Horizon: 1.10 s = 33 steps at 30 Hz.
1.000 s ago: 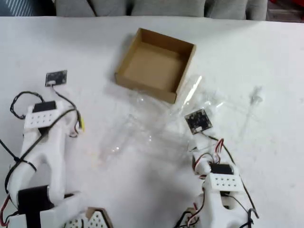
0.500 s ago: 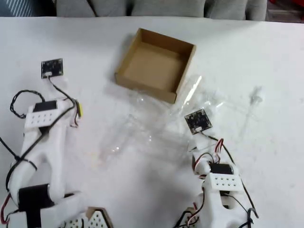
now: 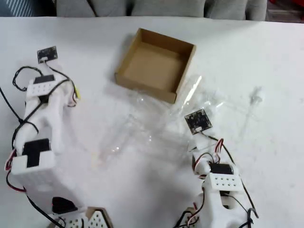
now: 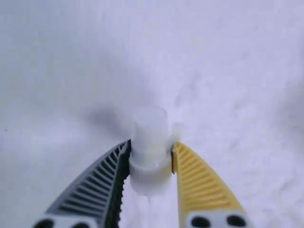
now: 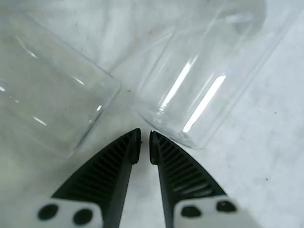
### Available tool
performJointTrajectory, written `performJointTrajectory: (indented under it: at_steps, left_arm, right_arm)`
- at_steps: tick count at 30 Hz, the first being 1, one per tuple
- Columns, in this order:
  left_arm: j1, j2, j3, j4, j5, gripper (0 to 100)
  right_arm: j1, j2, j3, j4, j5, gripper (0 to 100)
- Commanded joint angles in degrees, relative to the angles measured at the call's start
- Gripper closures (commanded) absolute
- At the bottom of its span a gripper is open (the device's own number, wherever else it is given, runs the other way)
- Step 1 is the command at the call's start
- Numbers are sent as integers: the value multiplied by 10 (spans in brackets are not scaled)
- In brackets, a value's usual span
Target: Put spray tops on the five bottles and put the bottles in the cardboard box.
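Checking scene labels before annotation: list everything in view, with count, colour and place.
open cardboard box: one, brown, far middle of the table, no bottles inside.
clear plastic bottles: at least two, transparent, lying on their sides mid-table on the near side of the box; full count unclear.
white cylindrical plastic spray top: one, white, clamped between the left end effector's fingers.
white table: one, white, under everything.
grey cushions: several, grey, beyond the far table edge.
left end effector: one, one black and one yellow finger, shut on the spray top above bare table.
right end effector: one, black fingers, nearly closed on nothing, just short of the bottles' bases.
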Motion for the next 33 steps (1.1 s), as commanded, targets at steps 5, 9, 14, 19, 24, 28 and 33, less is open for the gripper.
performJointTrajectory:
  at_steps: [5, 9, 14, 19, 24, 28, 33]
  left_arm:
    - [-9, 0, -42, 59, 26, 693]
    - [-9, -2, -28, 61, 8, 694]
    - [-9, -63, 37, 42, -25, 693]
    - [-6, -161, 158, -51, -43, 692]
    - [-6, -204, 213, -98, -43, 692]
    - [-5, -204, 213, -98, -43, 692]
    - [10, -204, 216, -98, -43, 694]
  right_arm:
    - [5, -9, -10, 20, 3, 978]
    - [30, -29, -14, 51, 60, 977]
    - [44, -89, -14, 109, 163, 977]
    - [36, -183, -36, 131, 168, 977]
    - [-46, -253, -122, 289, 155, 977]
    - [-80, -264, -109, 278, 108, 977]
    - [-80, -263, -116, 275, 126, 977]
